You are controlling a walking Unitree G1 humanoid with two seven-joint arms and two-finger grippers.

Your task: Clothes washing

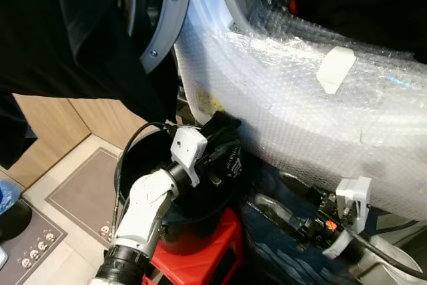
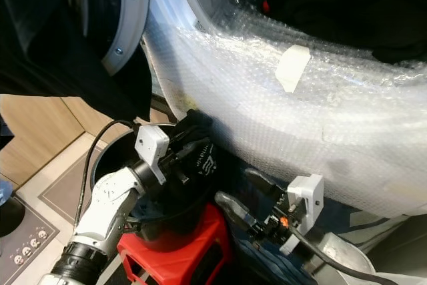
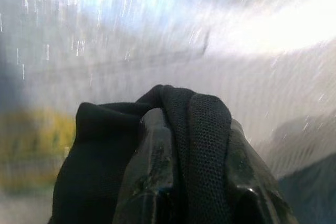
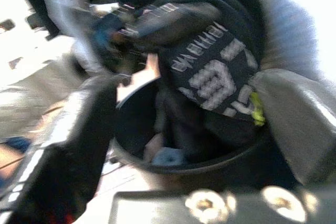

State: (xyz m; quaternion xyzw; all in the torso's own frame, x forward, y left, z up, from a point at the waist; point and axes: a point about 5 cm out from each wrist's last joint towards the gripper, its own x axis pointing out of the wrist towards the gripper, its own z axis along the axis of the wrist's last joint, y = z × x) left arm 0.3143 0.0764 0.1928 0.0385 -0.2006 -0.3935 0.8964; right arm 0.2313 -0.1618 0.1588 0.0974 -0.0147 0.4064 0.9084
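A bubble-wrapped white washing machine (image 1: 313, 98) fills the upper right, its grey-rimmed door (image 1: 163, 18) swung open. Below stands a black bucket (image 1: 133, 158) on a red stool (image 1: 207, 255). Over the bucket, the left gripper (image 1: 223, 128) is clamped on a black garment (image 1: 227, 158) with white printed lettering (too blurred to read). The right gripper (image 2: 233, 201) hovers low beside the stool, its fingers apart.

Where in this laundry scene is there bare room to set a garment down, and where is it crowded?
Free: the tiled floor left of the red stool. Crowded: the black bucket holds clothes, with the left gripper holding a black garment against the bubble-wrapped washer.
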